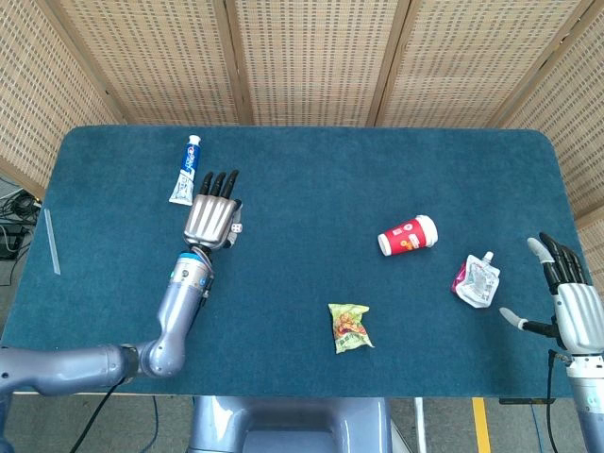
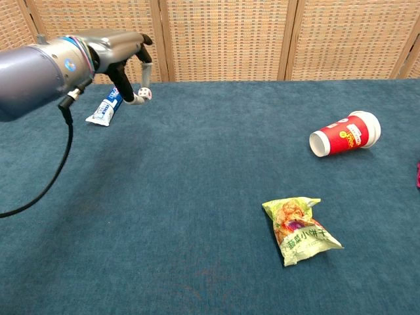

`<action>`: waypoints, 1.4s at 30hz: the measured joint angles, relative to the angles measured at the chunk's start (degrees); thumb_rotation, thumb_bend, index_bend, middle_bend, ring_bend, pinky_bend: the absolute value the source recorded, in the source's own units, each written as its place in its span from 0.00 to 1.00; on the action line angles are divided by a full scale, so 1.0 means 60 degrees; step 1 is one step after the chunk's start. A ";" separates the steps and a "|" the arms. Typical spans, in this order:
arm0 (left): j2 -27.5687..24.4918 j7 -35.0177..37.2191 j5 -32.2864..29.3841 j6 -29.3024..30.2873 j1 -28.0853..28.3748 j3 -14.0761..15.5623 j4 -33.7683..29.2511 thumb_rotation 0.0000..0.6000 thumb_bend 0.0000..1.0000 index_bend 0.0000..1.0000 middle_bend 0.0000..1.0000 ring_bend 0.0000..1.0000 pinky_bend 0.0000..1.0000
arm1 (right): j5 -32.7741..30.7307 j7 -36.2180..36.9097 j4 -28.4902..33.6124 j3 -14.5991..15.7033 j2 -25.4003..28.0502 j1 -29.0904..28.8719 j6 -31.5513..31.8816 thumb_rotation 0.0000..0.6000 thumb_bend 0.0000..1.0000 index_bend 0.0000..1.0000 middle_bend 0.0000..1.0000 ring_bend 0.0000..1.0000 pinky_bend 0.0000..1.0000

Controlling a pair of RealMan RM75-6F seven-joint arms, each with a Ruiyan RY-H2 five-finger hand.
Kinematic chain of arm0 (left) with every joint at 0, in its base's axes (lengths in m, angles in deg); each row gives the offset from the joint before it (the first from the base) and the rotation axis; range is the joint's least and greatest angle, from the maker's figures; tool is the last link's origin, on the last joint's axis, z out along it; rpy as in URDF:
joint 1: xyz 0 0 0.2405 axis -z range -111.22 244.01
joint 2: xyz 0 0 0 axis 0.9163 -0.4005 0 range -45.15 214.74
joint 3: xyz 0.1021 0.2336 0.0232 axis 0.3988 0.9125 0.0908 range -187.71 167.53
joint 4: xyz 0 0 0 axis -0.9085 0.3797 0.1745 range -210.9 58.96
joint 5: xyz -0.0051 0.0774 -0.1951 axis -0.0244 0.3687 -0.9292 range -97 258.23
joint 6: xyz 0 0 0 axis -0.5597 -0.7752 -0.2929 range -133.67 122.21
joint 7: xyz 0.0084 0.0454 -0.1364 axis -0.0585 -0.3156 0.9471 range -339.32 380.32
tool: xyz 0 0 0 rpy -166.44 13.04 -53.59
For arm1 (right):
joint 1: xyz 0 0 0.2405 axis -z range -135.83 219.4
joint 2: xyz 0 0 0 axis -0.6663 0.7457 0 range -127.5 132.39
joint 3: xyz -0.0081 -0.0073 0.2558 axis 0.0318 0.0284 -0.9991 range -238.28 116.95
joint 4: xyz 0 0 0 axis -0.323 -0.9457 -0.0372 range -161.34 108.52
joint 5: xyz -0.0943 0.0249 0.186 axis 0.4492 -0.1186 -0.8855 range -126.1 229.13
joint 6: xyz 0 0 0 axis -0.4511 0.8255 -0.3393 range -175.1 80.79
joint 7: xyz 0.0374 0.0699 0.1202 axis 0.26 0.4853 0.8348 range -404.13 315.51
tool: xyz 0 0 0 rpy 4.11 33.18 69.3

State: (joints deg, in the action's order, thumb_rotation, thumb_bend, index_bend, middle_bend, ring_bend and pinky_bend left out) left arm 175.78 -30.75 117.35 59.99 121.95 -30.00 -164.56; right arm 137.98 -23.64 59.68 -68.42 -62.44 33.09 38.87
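A red paper cup (image 1: 408, 236) is seen lying on its side, nothing visible inside, well left of the right hand (image 1: 571, 302), whose fingers are spread and empty. A spouted pouch (image 1: 477, 281) lies just beside that hand. A small white die (image 2: 143, 94) is pinched by the left hand (image 1: 212, 215), a toothpaste tube (image 1: 186, 170) just beyond its fingertips. A green snack packet (image 1: 349, 327) lies between the hands, near the table's (image 1: 302, 170) front edge.

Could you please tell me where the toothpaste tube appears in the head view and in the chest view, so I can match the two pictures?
Head view: the toothpaste tube lies at upper left on the blue table, just left of the left robot hand.
Chest view: it lies at upper left, partly behind that hand.
Shared landmark: the red cup, lying on its side to the right.
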 measured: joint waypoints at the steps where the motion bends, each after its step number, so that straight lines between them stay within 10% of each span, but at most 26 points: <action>1: -0.0088 0.0067 -0.0002 -0.0016 -0.0042 0.0002 -0.0044 1.00 0.32 0.56 0.00 0.00 0.00 | 0.0002 -0.0018 0.0006 0.0000 -0.0001 0.0001 0.0005 1.00 0.06 0.05 0.00 0.00 0.00; 11: -0.0193 0.0502 -0.0068 -0.0438 -0.0125 0.0280 0.0102 1.00 0.19 0.17 0.00 0.00 0.00 | 0.0024 -0.0175 0.0043 0.0035 -0.0028 -0.0013 -0.0033 1.00 0.06 0.05 0.00 0.00 0.00; 31: -0.0381 0.1890 0.1000 0.0391 -0.0795 0.0637 -0.0594 1.00 0.18 0.08 0.00 0.00 0.00 | -0.0106 -0.0315 -0.0048 0.0005 -0.0061 -0.0031 -0.0113 1.00 0.06 0.05 0.00 0.00 0.00; 42: -0.1634 0.4146 0.4487 0.3370 -0.3548 0.2498 -0.1518 1.00 0.01 0.00 0.00 0.00 0.00 | -0.0167 -0.1221 -0.0045 0.0021 -0.0186 -0.0025 -0.0103 1.00 0.06 0.04 0.00 0.00 0.00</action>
State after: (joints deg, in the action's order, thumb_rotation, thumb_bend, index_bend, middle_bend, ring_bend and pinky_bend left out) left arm 165.97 -5.87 144.27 80.21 100.66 -15.01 -173.67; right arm 136.97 -30.96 59.41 -68.29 -63.56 32.94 38.26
